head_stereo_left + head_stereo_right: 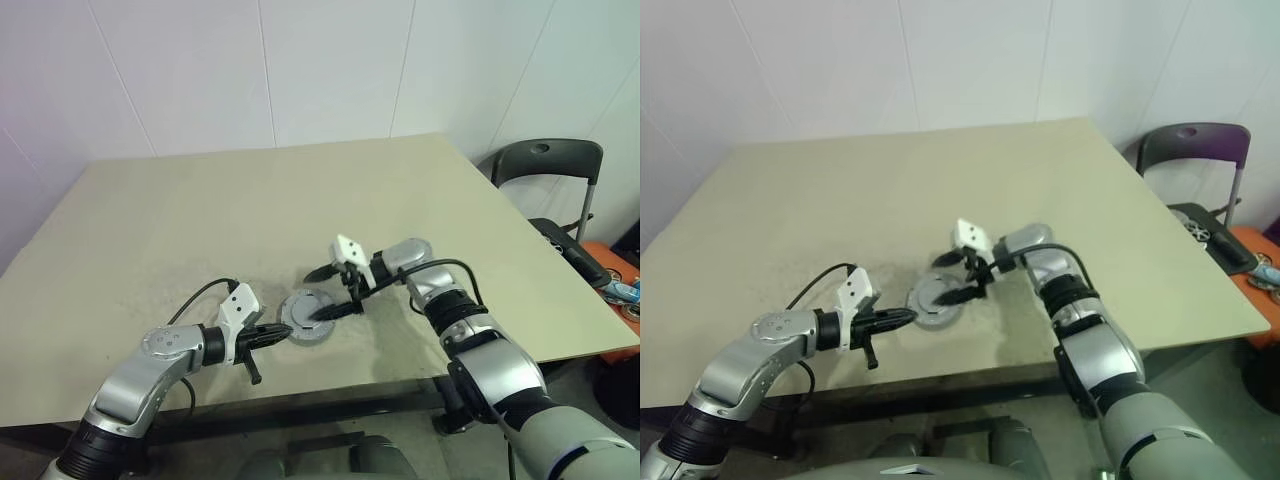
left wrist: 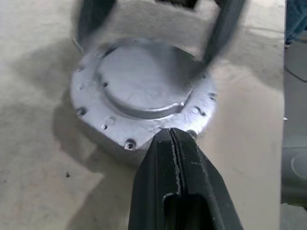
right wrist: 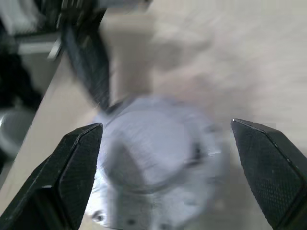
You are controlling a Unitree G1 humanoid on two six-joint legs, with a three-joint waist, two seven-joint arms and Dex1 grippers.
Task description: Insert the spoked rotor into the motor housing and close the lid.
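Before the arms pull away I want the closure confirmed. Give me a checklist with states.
1. Lid on housing: ok.
2. Lid fully seated all round: cannot tell.
3. Rotor inside: cannot tell, lid covers it.
4. Right pincer open, its fingers apart on either side of the lid: ok.
5. Left pincer shut, tip at the housing's edge: ok.
6. Housing flat on table: ok.

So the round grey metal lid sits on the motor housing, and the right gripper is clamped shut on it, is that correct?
Not quite: the round grey metal lid sits on the motor housing, but the right gripper is open above it, fingers spread wide, as the right wrist view shows.
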